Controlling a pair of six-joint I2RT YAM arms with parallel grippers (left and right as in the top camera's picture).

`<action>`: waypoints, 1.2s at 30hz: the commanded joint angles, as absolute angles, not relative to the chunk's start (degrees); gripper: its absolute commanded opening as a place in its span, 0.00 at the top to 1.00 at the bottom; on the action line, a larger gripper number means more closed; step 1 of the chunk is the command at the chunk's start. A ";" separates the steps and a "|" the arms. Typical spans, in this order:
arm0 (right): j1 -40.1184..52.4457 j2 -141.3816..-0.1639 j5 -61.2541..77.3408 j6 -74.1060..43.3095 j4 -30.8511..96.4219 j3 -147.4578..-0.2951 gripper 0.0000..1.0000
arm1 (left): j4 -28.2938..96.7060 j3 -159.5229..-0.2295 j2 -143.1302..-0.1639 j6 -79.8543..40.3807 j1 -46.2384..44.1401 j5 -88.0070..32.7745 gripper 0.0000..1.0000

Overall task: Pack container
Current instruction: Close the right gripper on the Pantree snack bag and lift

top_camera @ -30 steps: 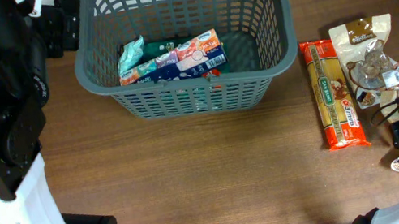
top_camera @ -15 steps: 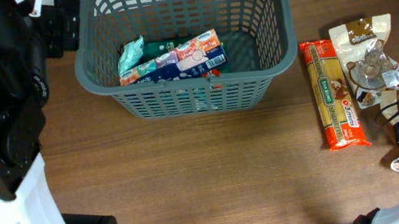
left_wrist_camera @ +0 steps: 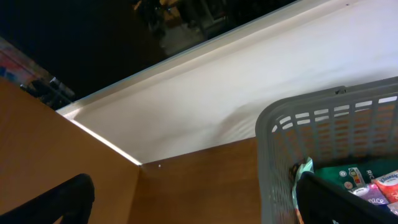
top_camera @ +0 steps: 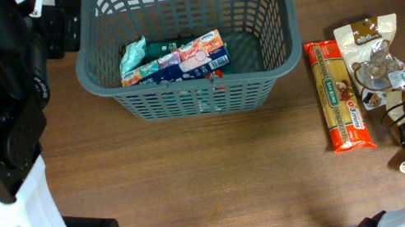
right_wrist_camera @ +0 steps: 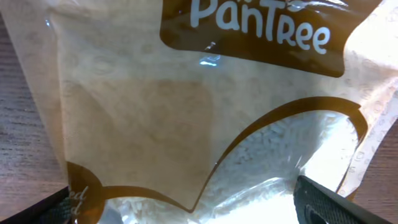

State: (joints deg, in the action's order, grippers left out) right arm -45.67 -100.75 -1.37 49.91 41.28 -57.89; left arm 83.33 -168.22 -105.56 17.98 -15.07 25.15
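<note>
**A:** Entry, near edge first. What sits at 4 o'clock?

**B:** The right gripper (right_wrist_camera: 193,210) hangs over a PanTree pouch (right_wrist_camera: 155,112). The pouch is cream and brown, with white grains behind a clear window. The fingers (right_wrist_camera: 339,202) show only at the two lower corners of the wrist view and are spread wide. The jaws are open and clamp nothing. Whether the tips touch the pouch, I cannot tell.

**A:** Moving outward?

**B:** At 3 o'clock a long pasta packet (top_camera: 339,95) lies flat on the table (top_camera: 222,177), its length running toward 12. Just beside it, nearer the right edge, lies a brown-and-cream pouch (top_camera: 372,58) (label too small to read from overhead).

**A:** And the container?

**B:** The container (top_camera: 192,90) stands upright at 12 o'clock, by the far edge and right next to the pasta. It is dark grey with slotted sides. Inside, a teal packet (top_camera: 132,56) lies at its 9 o'clock end, and a multicoloured pack (top_camera: 186,58) lies against that.

**A:** Left arm?

**B:** The left gripper (left_wrist_camera: 199,208) is at roughly 10 o'clock, just outside the container's left rim. Its fingers are at both lower corners of the wrist view, far apart. The jaws are open and hold nothing.
</note>
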 commanded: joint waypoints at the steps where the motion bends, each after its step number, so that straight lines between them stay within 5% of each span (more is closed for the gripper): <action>1: -45.82 -100.73 0.93 50.46 40.16 -55.48 0.03 | 83.46 -168.53 -106.06 17.82 -14.83 26.00 0.01; 8: -45.82 -100.75 0.86 50.61 37.63 -53.34 0.07 | 83.61 -168.53 -106.06 17.82 -14.83 25.98 0.01; 17: -45.82 -100.77 1.13 50.81 37.01 -53.23 0.72 | 83.64 -168.53 -106.06 17.82 -14.83 25.98 0.01; 19: -45.82 -100.77 1.52 50.81 36.99 -53.23 0.96 | 83.64 -168.53 -106.06 17.82 -14.83 25.98 0.01; 36: -36.29 -92.03 13.23 47.70 37.60 -72.07 0.96 | 83.57 -168.53 -106.06 17.80 -14.83 25.93 0.01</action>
State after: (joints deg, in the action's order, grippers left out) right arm -39.97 -97.97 7.62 49.67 38.11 -63.48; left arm 83.40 -168.22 -105.56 17.98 -15.07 25.15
